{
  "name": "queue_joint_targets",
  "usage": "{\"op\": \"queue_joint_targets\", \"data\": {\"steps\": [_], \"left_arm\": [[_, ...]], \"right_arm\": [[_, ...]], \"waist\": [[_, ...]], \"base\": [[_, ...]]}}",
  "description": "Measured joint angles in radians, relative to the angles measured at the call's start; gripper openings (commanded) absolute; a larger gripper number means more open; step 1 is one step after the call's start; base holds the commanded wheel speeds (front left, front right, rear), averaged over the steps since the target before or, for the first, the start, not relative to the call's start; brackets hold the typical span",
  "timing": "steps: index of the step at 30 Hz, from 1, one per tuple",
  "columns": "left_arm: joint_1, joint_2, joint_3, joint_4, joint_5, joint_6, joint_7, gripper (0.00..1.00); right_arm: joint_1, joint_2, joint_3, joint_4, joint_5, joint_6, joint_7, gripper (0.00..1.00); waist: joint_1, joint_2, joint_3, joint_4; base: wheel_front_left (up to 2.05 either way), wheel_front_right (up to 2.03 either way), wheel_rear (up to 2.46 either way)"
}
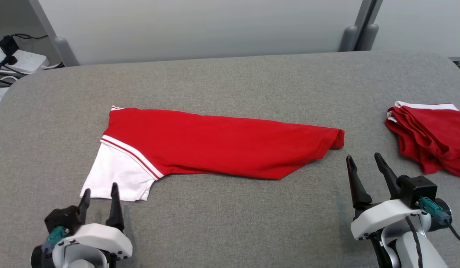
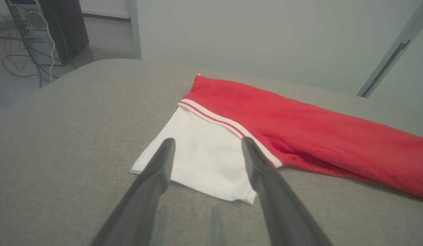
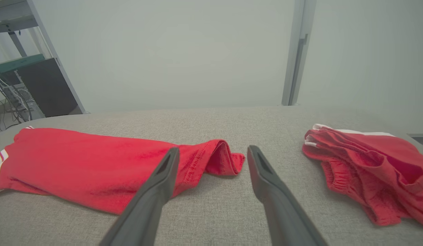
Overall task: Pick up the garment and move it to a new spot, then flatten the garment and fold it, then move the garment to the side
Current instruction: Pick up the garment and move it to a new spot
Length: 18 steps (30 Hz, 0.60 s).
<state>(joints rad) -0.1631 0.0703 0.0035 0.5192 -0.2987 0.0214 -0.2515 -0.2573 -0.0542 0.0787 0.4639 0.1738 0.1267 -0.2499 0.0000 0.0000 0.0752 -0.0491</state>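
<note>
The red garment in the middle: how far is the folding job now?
Done, it seems: the red garment lies flat on the grey table, already folded into a long band, with its white sleeve sticking out. In hand: nothing. The left pincer by the sleeve and the right pincer by the other end are both open and empty. Left: probably further folds, then moving it aside.

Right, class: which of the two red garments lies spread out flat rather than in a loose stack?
The long garment in the middle, its white end near the left hand; the other garment, far right, is a loosely folded stack.
</note>
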Motion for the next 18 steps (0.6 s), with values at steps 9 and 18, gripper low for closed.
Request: {"op": "queue_joint_targets", "data": {"steps": [9, 18], "left_arm": [[-0.123, 0.005, 0.154, 0.138, -0.003, -0.003, 0.000, 1.00], [-0.174, 0.000, 0.250, 0.252, -0.013, -0.021, 0.000, 1.00]], "right_arm": [[-0.023, -0.001, 0.000, -0.005, 0.000, 0.000, 0.000, 1.00], [-0.048, -0.002, -0.001, -0.015, 0.000, 0.000, 0.000, 1.00]], "waist": [[0.0000, 0.0000, 0.068, -0.034], [0.0000, 0.0000, 0.118, -0.045]], "base": [[0.00, 0.00, 0.00], [0.00, 0.00, 0.00]]}}
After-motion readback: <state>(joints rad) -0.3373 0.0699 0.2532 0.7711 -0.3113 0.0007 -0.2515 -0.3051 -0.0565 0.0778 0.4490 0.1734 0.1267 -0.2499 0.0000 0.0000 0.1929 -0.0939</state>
